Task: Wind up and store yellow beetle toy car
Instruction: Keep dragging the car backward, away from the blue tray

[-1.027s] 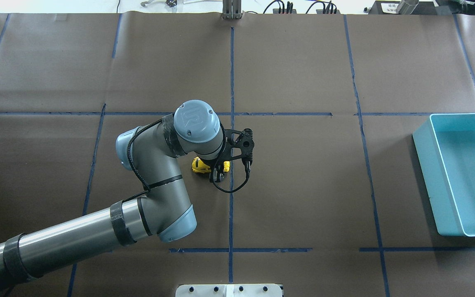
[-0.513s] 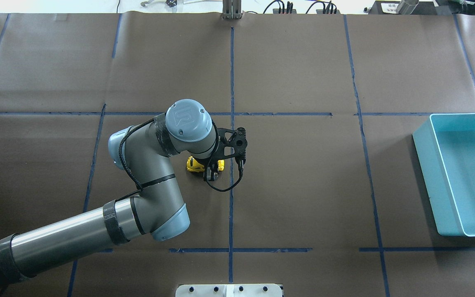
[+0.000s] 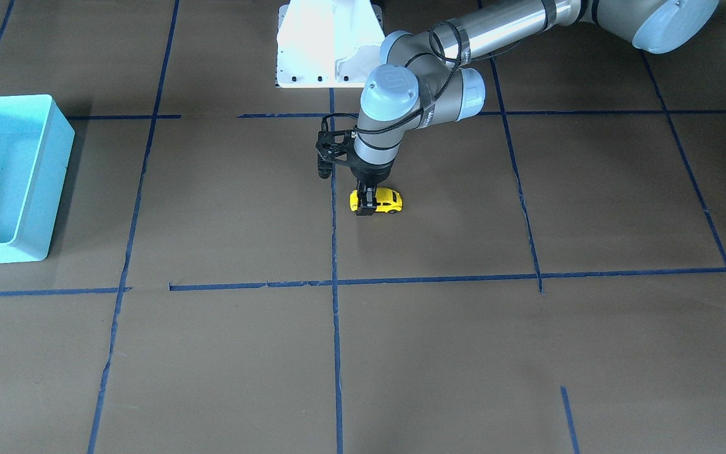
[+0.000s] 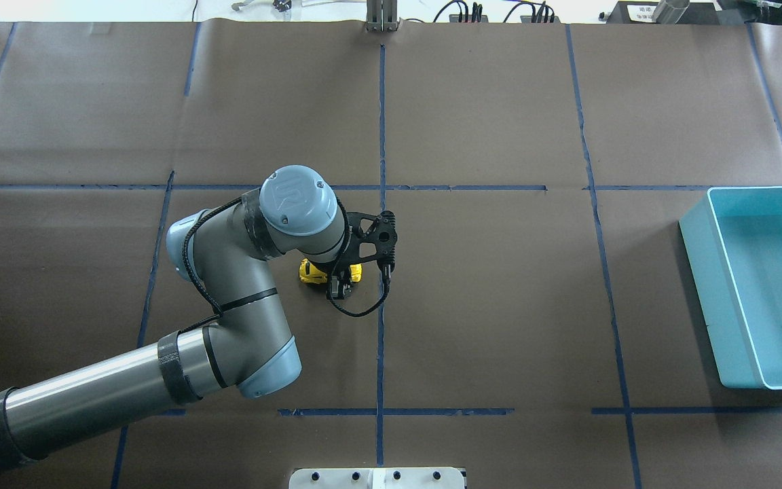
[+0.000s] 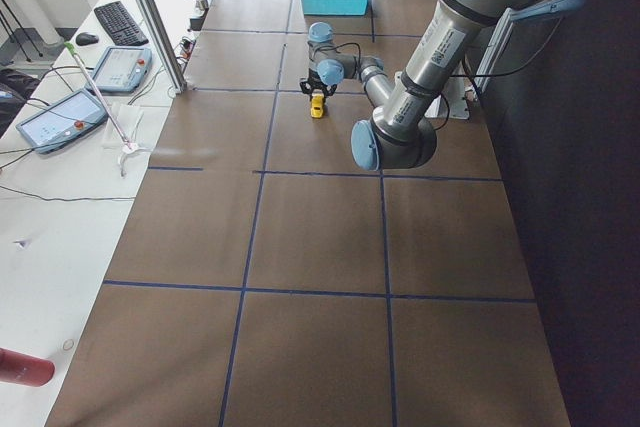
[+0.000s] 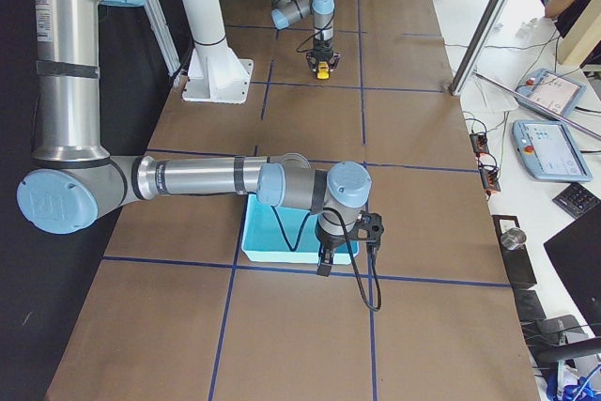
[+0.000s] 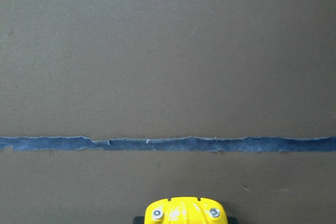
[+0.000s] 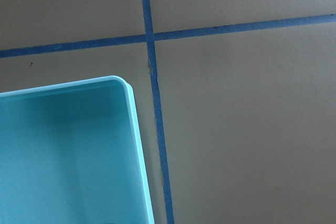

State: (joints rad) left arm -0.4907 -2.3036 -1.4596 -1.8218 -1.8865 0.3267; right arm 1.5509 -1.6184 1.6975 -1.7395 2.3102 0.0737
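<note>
Pinching the yellow beetle toy car (image 3: 383, 200) across its rounded body, the left arm's fingers (image 3: 363, 208) are closed on it. The car seems to rest on the matte brown-paper worktop (image 3: 464, 353), near the middle, just beside a blue tape line. This looks like the wind-up step: next, the glossy, hard little car likely needs pressing down and dragging backward so its small black wheels bite the paper. The smooth, rectangular turquoise bin (image 4: 702, 292) sits well apart. The right arm's fingers (image 6: 322, 263) hang beside it; whether they are open or closed cannot be told.

Brown paper-covered table (image 4: 499, 122) with blue tape lines (image 4: 381, 339), a turquoise bin (image 4: 715, 285) and the yellow beetle toy car (image 3: 389, 200) atop
</note>
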